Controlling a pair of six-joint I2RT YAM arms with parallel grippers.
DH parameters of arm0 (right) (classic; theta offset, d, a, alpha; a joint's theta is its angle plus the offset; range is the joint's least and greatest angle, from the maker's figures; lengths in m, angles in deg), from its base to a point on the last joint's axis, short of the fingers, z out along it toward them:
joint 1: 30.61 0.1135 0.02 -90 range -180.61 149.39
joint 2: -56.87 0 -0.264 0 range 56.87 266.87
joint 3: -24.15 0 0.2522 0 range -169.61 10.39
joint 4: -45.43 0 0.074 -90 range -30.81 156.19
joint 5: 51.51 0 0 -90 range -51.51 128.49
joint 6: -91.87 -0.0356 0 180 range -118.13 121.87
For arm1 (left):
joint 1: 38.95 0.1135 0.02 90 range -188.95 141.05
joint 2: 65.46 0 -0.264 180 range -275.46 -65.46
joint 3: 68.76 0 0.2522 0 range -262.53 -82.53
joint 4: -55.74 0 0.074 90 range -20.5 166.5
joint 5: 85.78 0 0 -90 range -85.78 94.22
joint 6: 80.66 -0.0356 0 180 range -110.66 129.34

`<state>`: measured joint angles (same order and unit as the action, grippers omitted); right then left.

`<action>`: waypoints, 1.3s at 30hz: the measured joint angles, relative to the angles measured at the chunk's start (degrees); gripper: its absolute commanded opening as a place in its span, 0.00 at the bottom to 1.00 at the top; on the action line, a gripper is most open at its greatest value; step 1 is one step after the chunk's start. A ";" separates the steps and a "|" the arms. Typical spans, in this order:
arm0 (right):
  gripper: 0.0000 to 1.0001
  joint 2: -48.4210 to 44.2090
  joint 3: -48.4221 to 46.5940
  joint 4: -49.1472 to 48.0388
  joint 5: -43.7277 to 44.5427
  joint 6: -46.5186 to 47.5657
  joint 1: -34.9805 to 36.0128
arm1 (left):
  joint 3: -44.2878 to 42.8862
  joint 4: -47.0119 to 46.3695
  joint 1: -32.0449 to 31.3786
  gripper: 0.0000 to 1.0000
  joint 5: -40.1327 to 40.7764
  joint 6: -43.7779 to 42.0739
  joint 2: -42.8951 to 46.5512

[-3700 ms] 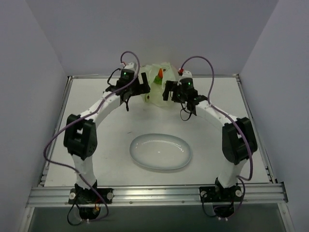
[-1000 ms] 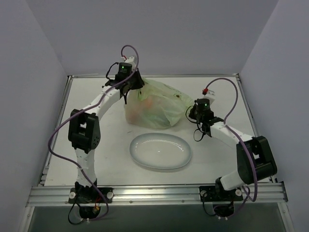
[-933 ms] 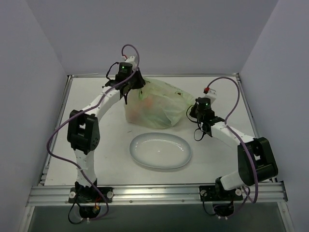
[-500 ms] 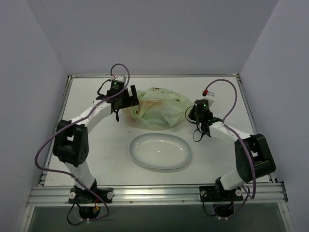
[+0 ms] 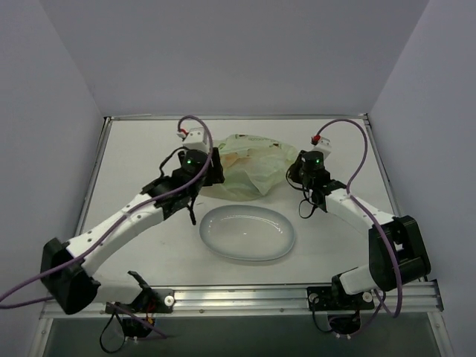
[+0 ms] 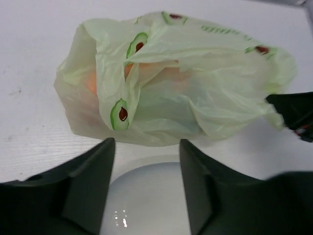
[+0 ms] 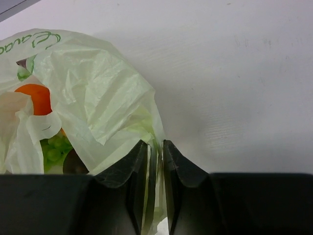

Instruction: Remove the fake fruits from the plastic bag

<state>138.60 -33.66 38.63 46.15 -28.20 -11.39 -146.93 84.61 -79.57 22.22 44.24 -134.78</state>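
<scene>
Pinched bag at 3 o'clock edge with right gripper; moving left gripper unclenched, empty, at 9 o'clock.

Left tool, jaws spread, off the now-collapsed plastic bag, back above the plate.

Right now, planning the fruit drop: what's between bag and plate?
Only bare table, seen in the left wrist view between bag and plate.

High fixed view over the table, both wrist views close, sharing the plastic bag
</scene>
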 measured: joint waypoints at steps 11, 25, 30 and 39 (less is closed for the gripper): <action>0.63 -7.17 -4.90 9.22 2.01 5.25 0.17 | -3.43 1.20 5.16 0.79 0.13 -1.77 -21.11; 0.39 -4.15 -20.98 15.67 -5.55 14.51 12.50 | -11.67 -3.89 10.93 0.02 -7.91 -4.48 -29.53; 0.65 10.40 -27.17 16.22 -14.14 19.39 14.71 | -14.12 -3.74 12.57 0.02 -9.42 -4.70 -29.53; 0.80 24.09 -35.43 19.54 -16.35 29.20 14.88 | -22.08 -1.11 16.74 0.02 -15.78 -4.70 -29.59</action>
<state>162.69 -69.09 58.17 29.80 1.01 3.49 -169.00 83.50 -62.83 6.44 39.54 -164.37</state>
